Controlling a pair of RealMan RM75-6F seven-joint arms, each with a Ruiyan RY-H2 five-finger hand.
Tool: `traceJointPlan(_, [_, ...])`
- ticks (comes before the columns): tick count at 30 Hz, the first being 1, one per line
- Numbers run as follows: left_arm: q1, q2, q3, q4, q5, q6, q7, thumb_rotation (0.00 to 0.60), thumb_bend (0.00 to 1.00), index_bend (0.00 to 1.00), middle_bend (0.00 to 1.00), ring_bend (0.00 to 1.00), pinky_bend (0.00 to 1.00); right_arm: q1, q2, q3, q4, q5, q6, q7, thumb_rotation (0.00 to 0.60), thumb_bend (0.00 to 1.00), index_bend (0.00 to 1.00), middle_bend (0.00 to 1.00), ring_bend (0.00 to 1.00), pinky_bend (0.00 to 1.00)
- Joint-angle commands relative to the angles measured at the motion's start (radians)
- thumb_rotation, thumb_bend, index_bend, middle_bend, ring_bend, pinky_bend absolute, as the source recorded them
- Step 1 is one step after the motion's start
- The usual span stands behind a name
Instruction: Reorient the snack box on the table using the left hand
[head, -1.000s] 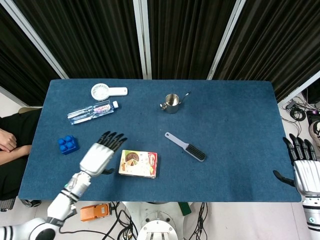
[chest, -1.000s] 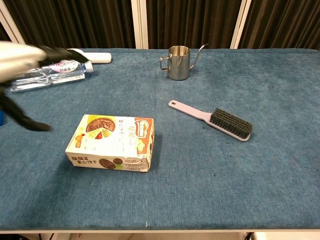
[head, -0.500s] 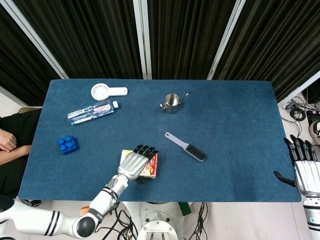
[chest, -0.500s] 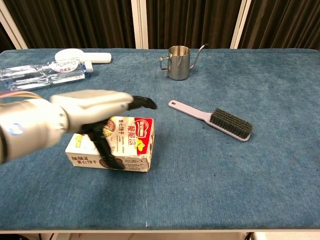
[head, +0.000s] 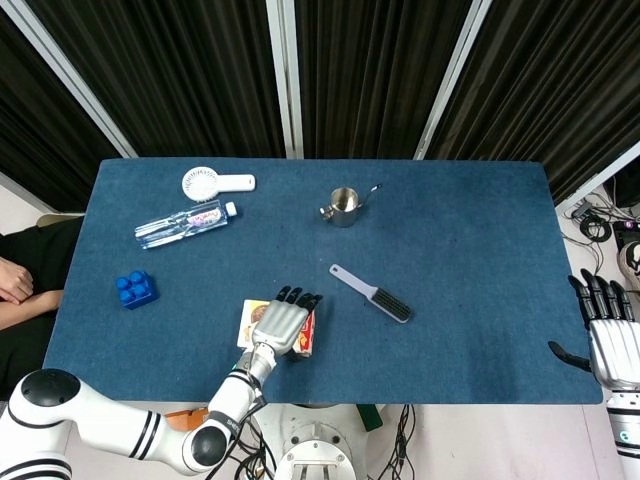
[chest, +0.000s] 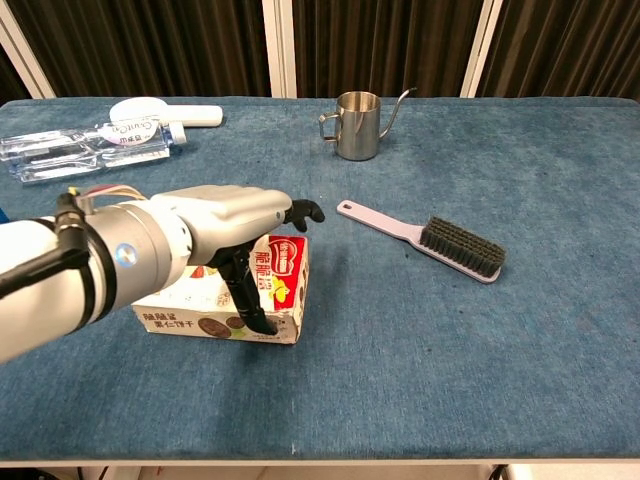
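The snack box (chest: 272, 290) lies flat on the blue table (head: 470, 240), near the table's near edge and a little left of centre. The left hand (chest: 225, 215) is spread over the top of the box, palm down, its dark fingertips (chest: 305, 211) reaching past the box's far right corner while the thumb (chest: 245, 298) runs down the box's near side face to the cloth; the pictures do not make clear whether the hand actually squeezes the box or only covers it, so its grasp cannot be told. From the head view the same hand (head: 283, 320) hides most of the box (head: 251, 318), leaving a strip of the lid showing at the left. The right hand (head: 610, 335) hangs off the right end of the table, fingers straight and apart, holding nothing. To the right of the box and a little farther away lies a brush (chest: 432, 239), angled, bristles at its right end. Farther back near the middle stands a steel pitcher (chest: 357, 124) with a thin spout. At the far left lie a water bottle (head: 185, 222) and, just behind it, a white handheld fan (head: 214, 183). A blue toy brick (head: 136, 289) sits near the left edge.
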Motion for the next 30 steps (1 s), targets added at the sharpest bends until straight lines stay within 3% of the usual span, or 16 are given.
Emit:
traceJointPlan(1, [-0.019,-0.014,0.000,0.011,-0.031,0.024,0.015,0.600,0.02,0.09,0.14,0.06,0.00,0.002,-0.001,0.000,0.002,0.001,-0.004,0.001,0.600,0.22,0.00,0.04,0.00,0.00])
traceJointPlan(13, [-0.105,-0.105,0.012,0.038,-0.095,0.167,0.167,0.600,0.02,0.13,0.17,0.09,0.00,0.006,-0.009,0.000,0.016,0.012,-0.020,0.012,0.600,0.22,0.00,0.04,0.00,0.00])
traceJointPlan(24, [-0.152,-0.186,0.035,0.102,-0.090,0.261,0.286,0.600,0.05,0.19,0.24,0.16,0.02,0.007,-0.014,-0.001,0.034,0.020,-0.031,0.032,0.600,0.22,0.00,0.04,0.00,0.00])
traceJointPlan(30, [-0.142,-0.182,0.038,0.107,-0.035,0.255,0.257,0.600,0.14,0.29,0.35,0.26,0.07,0.007,-0.018,-0.001,0.043,0.021,-0.032,0.040,0.600,0.22,0.00,0.04,0.00,0.00])
